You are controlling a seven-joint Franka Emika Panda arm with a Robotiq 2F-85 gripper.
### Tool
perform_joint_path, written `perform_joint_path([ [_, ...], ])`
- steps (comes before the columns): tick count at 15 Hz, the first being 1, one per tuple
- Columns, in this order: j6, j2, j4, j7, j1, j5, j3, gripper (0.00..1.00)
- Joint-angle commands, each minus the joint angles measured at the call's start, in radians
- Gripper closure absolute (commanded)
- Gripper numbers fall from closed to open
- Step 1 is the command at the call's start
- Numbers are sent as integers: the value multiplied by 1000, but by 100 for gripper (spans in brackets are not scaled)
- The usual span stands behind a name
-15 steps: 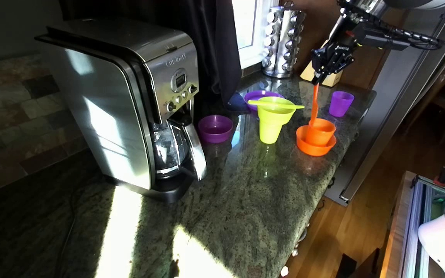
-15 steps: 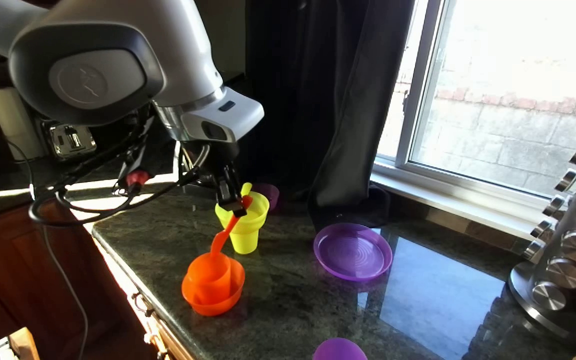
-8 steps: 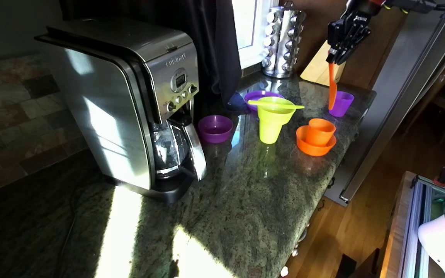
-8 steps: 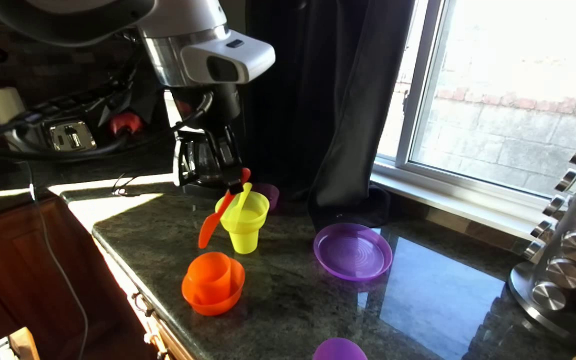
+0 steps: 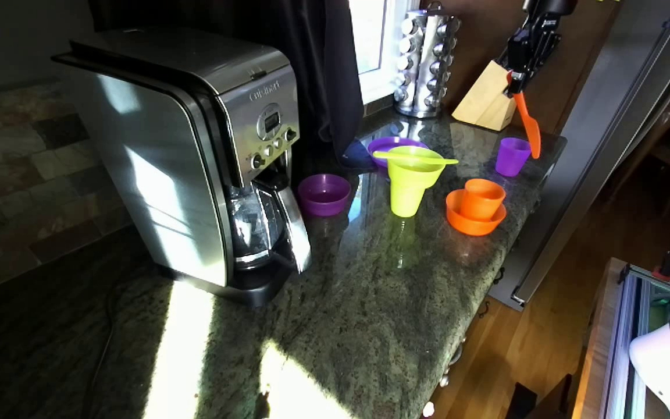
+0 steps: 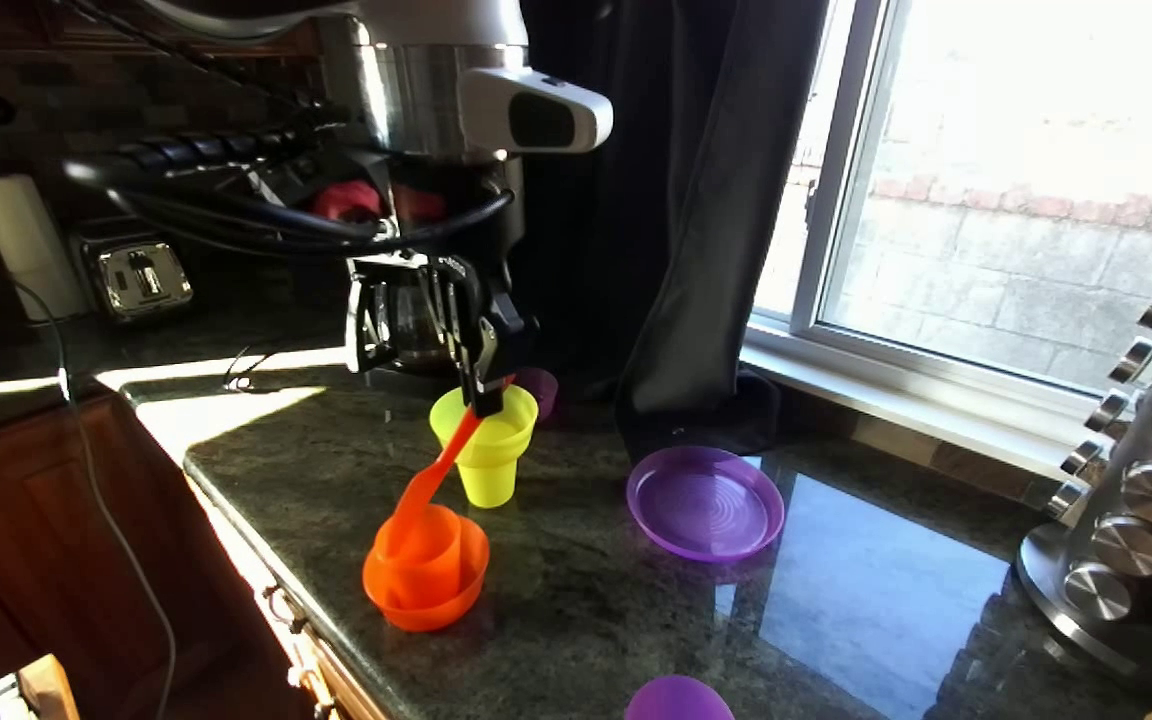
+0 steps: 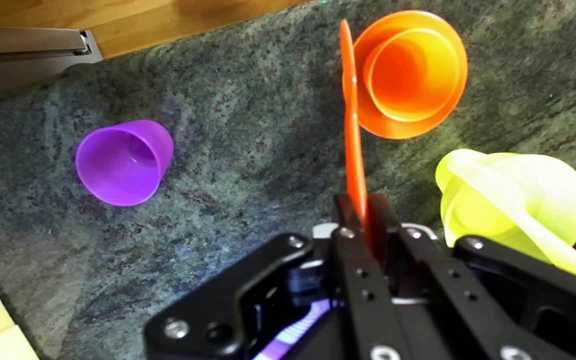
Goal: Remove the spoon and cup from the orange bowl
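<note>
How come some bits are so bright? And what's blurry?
In an exterior view, sunlight makes white patches on the counter and coffee maker; in an exterior view, much of the window glares white; in the wrist view, the yellow-green cup is partly washed out, and the gripper, close to the camera, looks blurry.

We see the spoon (image 5: 531, 129), slim and orange, held up slantwise by its handle, broad end lowest, apart from the other two pieces. We find the small orange cup (image 5: 482, 203) mouth-up inside the orange bowl (image 5: 470, 227), off-centre; its base is hidden from us, so it may lean slightly. The bowl, round and shallow, sits upright on the countertop (image 5: 358, 302).
</note>
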Motion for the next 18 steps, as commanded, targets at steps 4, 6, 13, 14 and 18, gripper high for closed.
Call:
perform_joint_path([
  [4, -3, -8, 3, 5, 13, -5, -11, 89],
  [6, -3, -8, 3, 5, 13, -5, -11, 89],
  [13, 8, 173, 111, -125, 16, -186, -13, 97],
  [14, 14, 196, 123, -150, 20, -201, -15, 97],
  [18, 42, 297, 132, -225, 29, -192, -23, 97],
])
